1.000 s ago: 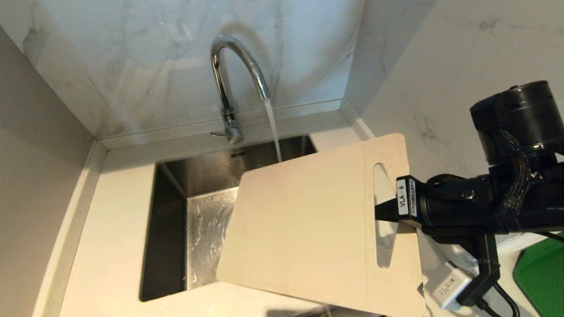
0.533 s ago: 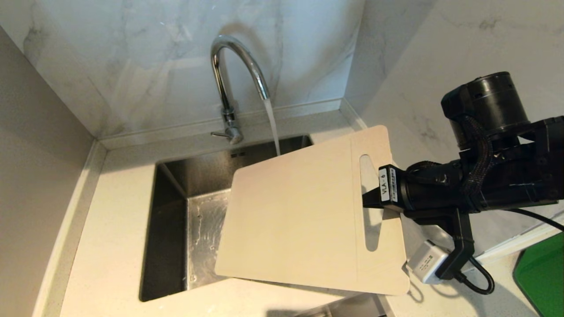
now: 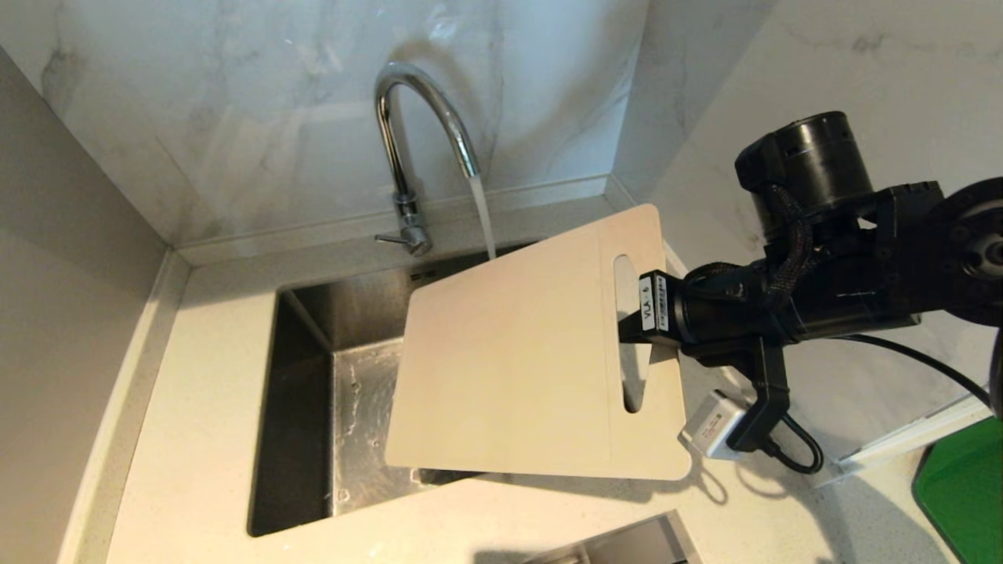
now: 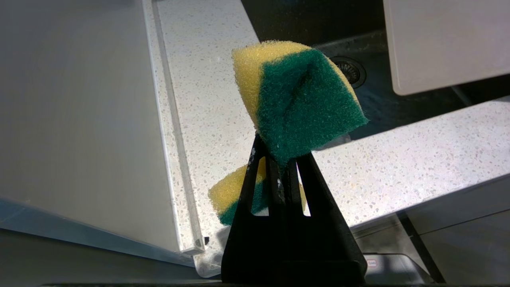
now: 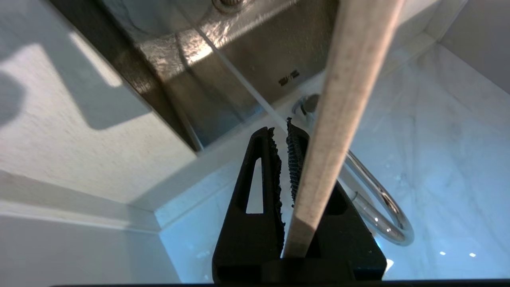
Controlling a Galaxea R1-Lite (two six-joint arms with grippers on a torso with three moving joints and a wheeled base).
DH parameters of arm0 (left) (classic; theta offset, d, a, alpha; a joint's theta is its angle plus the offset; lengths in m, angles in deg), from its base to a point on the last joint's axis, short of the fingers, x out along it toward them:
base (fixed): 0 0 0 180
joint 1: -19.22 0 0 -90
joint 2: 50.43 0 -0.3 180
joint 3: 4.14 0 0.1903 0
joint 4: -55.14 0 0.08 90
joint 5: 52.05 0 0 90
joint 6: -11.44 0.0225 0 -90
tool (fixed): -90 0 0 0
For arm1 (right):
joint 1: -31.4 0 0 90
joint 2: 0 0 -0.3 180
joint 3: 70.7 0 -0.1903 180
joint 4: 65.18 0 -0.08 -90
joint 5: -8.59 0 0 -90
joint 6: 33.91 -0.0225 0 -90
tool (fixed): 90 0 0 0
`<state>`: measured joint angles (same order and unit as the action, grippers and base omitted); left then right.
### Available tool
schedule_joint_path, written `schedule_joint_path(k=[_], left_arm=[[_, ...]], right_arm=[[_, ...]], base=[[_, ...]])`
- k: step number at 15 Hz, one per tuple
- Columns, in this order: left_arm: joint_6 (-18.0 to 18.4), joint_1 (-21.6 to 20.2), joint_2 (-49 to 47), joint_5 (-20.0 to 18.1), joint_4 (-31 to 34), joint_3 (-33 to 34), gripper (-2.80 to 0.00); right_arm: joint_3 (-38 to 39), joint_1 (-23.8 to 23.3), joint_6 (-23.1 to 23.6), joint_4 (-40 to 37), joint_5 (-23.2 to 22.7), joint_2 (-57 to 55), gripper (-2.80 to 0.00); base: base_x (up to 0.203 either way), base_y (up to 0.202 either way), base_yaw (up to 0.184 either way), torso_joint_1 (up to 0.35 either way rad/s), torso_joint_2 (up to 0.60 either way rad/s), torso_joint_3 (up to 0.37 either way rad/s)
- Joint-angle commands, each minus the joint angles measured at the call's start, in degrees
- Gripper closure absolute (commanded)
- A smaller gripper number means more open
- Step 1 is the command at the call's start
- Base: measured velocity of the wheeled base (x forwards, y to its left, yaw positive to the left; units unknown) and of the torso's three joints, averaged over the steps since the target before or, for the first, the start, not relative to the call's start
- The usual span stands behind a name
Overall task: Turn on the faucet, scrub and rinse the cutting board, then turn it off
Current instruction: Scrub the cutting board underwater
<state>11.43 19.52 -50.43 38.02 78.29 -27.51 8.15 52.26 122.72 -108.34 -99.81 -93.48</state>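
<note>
The chrome faucet (image 3: 423, 117) runs, and its water stream (image 3: 483, 215) falls just behind the far edge of the beige cutting board (image 3: 517, 368). My right gripper (image 3: 631, 329) is shut on the cutting board at the strip beside its handle cut-out and holds it tilted over the sink (image 3: 305, 392). In the right wrist view the board's edge (image 5: 342, 99) runs up from between my right gripper's (image 5: 281, 131) fingers, with the faucet's arch (image 5: 382, 199) behind. My left gripper (image 4: 279, 159), outside the head view, is shut on a yellow-green sponge (image 4: 299, 99) over the counter in front of the sink. A corner of the board (image 4: 442, 44) shows beyond.
Marble walls close in behind the sink and on the right, close to my right arm. A green tray (image 3: 964, 486) lies on the counter at the near right. A speckled white counter (image 3: 196, 439) surrounds the sink, with a wall on the left.
My right arm has carried the cutting board left and farther back toward the faucet. The board's far edge still sits just in front of the stream. The water keeps running.
</note>
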Motion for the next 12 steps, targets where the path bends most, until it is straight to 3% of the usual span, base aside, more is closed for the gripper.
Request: schedule_joint_path(k=[1,12], left_arm=[[-0.1,0.0,0.1,0.0,0.0,0.0,0.0],[-0.1,0.0,0.2,0.0,0.0,0.0,0.0]], right_arm=[[-1.9,0.1,1.4,-0.2,0.3,-3.0,0.0],[-7.1,0.1,1.5,5.6,1.0,-11.2,0.0]], base=[[0.0,0.0,0.0,0.0,0.0,0.0],[0.0,0.0,0.0,0.0,0.0,0.0]])
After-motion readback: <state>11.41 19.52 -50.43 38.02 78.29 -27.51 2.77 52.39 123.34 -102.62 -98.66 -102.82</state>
